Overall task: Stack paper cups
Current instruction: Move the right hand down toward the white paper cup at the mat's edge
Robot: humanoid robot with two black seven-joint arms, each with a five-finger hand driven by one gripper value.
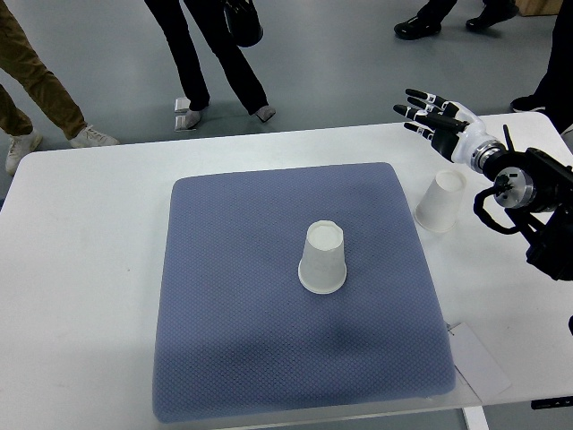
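One paper cup (323, 258) stands upside down at the centre of the blue mat (224, 358), a ready base, while the second cup (440, 202) waits on the white counter (81, 269) at right, just below the right hand (434, 115), fingers spread wide and empty.

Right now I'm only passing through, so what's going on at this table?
A robot is set to stack paper cups. Its right hand hovers open over the table's far right, holding nothing. One cup sits upside down on the blue mat; another cup stands off the mat, beside the arm. Nothing is stacked yet.
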